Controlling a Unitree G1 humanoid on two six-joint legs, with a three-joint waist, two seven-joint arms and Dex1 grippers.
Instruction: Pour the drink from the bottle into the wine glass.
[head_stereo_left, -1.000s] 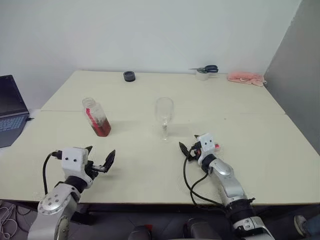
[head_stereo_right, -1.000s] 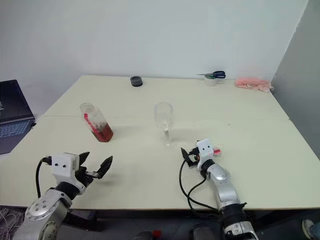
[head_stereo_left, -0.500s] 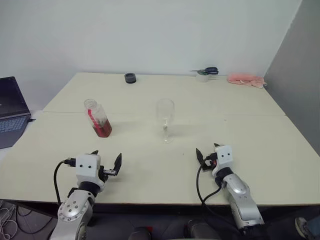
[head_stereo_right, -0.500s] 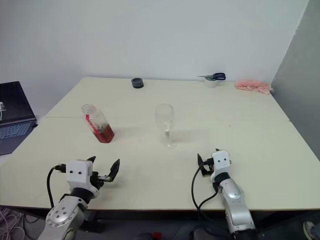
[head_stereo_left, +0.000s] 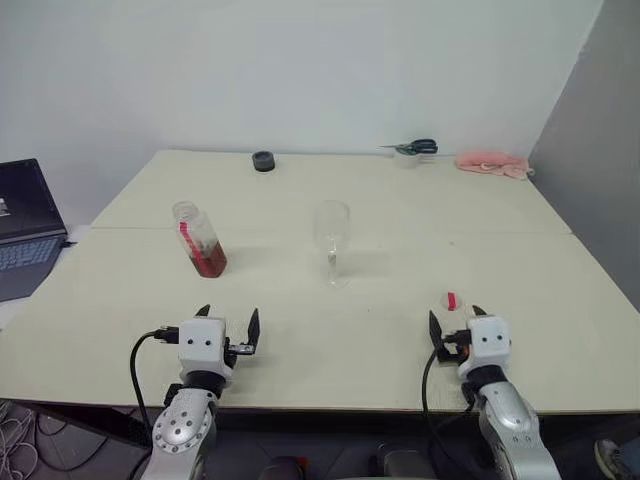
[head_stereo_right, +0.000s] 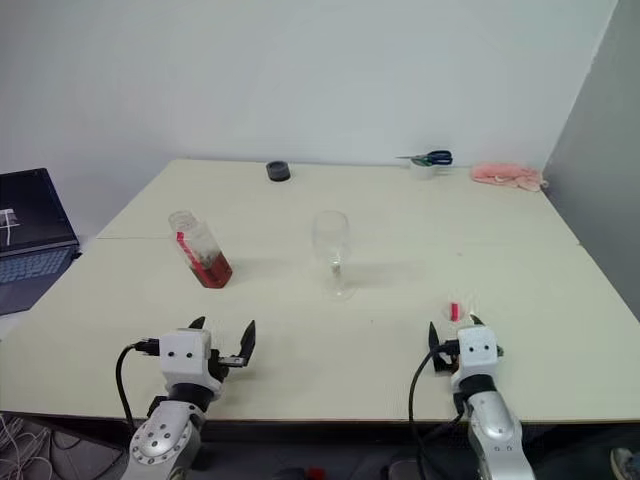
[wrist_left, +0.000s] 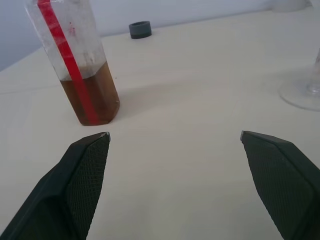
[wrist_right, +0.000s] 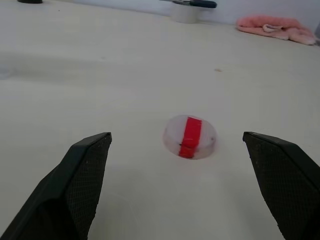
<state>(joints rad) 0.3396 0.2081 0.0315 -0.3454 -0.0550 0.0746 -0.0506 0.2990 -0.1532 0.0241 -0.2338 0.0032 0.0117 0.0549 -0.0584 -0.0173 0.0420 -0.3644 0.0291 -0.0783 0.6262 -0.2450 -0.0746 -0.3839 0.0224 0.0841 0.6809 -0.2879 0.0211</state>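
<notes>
Two grippers low at the table's (head_stereo_left: 520, 255) near edge, both spread wide and holding nothing: left gripper (head_stereo_left: 228, 327) on the left, pointing forward toward the bottle (head_stereo_left: 200, 239); right gripper (head_stereo_left: 454, 324) on the right, pointing forward at the cap (head_stereo_left: 451, 300). Bottle upright on the left half of the table, uncapped, red label stripe down its side, roughly the lower third filled with the drink (wrist_left: 91, 98), reddish-brown and translucent. Wine glass (head_stereo_left: 331, 241) upright near the table's middle, to the right of the bottle and apart from it, bowl seemingly empty. Cap lying flat on the table just beyond the right gripper, clear with a red band across it, between the lines of the two spread fingers (wrist_right: 75, 185) in the right wrist view, touching neither. Along the far edge: dark round ring (head_stereo_left: 263, 160), scissors (head_stereo_left: 412, 147) resting on a small white roll, pink cloth (head_stereo_left: 492, 162) toward the far right corner. Laptop (head_stereo_left: 25, 225) open off the table's left side.
</notes>
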